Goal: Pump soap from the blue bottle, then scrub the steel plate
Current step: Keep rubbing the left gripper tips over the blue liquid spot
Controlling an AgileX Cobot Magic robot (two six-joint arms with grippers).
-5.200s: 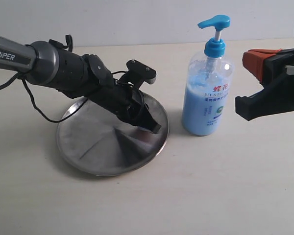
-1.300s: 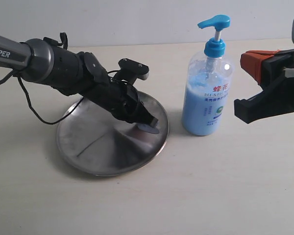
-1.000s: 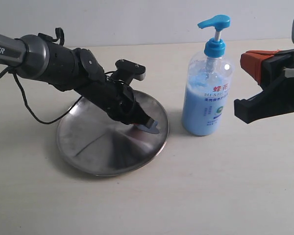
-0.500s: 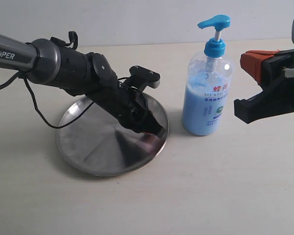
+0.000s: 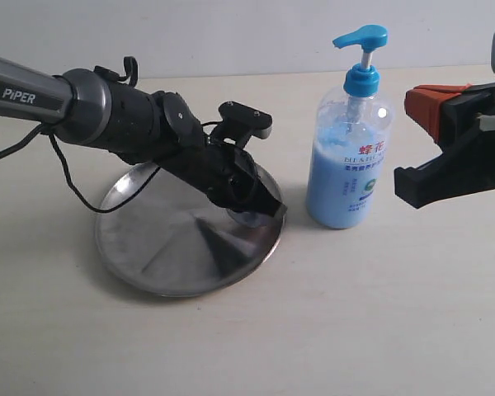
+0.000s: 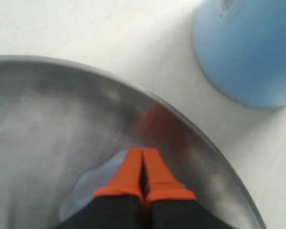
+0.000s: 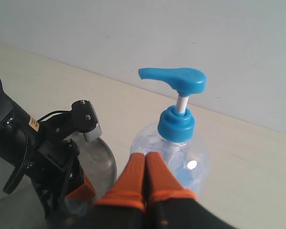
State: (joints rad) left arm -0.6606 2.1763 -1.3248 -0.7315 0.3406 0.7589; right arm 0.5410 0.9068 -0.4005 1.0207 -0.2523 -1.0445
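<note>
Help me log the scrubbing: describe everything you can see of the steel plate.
The plate is wide, shallow and round, dull grey scuffed steel with a low rim. It lies flat on the table, beside the bottle but apart from it. The left gripper, shut, rests its tips inside it near the bottle-side rim, on a pale blue soap smear.

Your right gripper (image 7: 145,168) has its orange fingers pressed together with nothing between them. Just ahead of the tips stands the blue bottle (image 7: 186,157), upright, its pump head raised above them. Off to one side, the black left arm (image 7: 43,152) reaches down over the steel plate (image 7: 107,167) on the pale desk (image 7: 257,157).
</note>
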